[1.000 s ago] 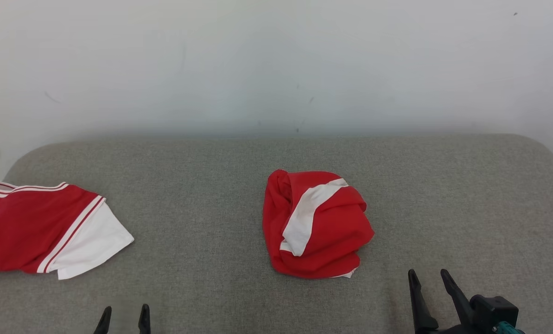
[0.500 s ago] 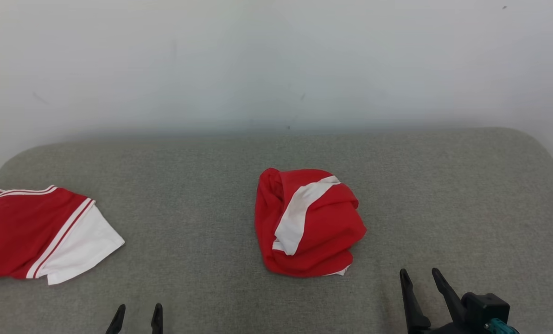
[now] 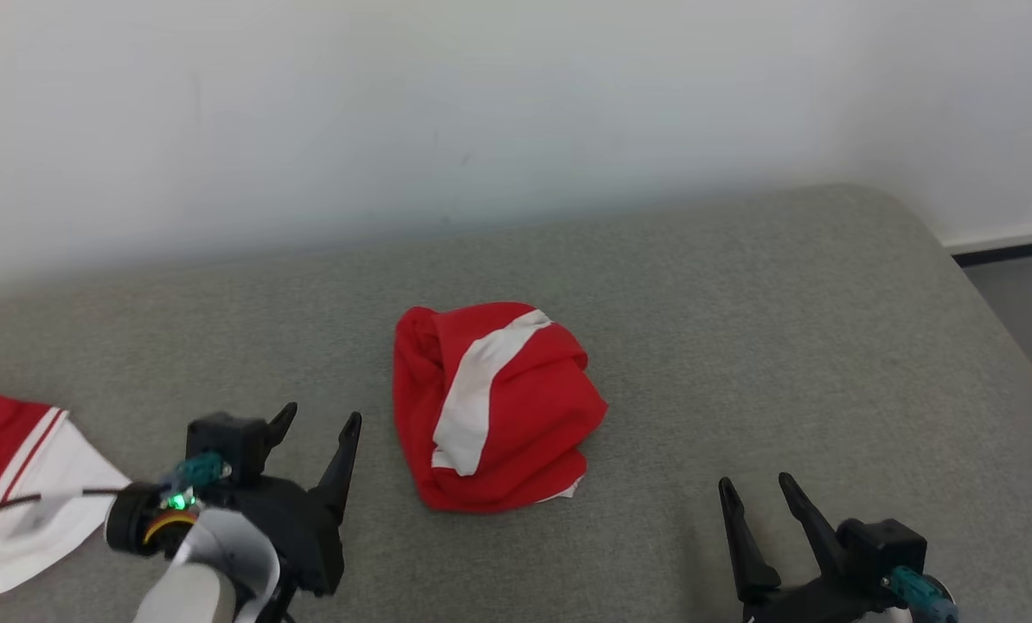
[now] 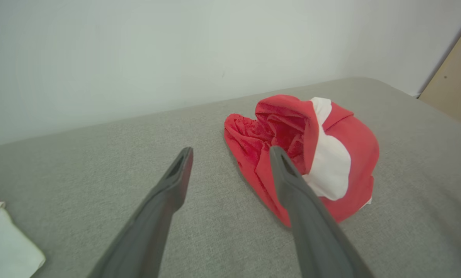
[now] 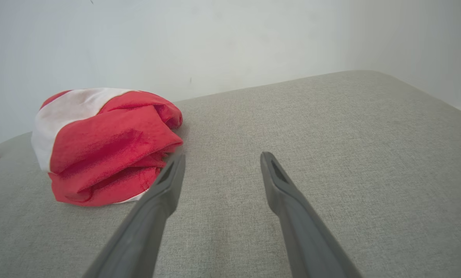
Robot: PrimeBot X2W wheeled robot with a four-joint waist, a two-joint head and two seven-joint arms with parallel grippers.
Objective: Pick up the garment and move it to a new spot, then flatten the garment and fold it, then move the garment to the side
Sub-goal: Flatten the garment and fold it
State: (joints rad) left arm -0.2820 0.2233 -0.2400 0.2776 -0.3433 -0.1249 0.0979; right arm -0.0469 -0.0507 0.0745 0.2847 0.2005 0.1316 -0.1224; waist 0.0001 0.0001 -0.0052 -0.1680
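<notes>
1 crumpled garment (image 3: pixel 498 407) centre, 1 flat garment (image 3: pixel 14 467) left, left gripper (image 3: pixel 322 415), right gripper (image 3: pixel 753 483), 2 spread wide, empty

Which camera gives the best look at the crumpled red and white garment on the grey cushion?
The head view: the crumpled garment lies whole and unblocked, seen from above. The left wrist view shows its open folds, but a left gripper finger covers its near edge. The right wrist view shows one side.
</notes>
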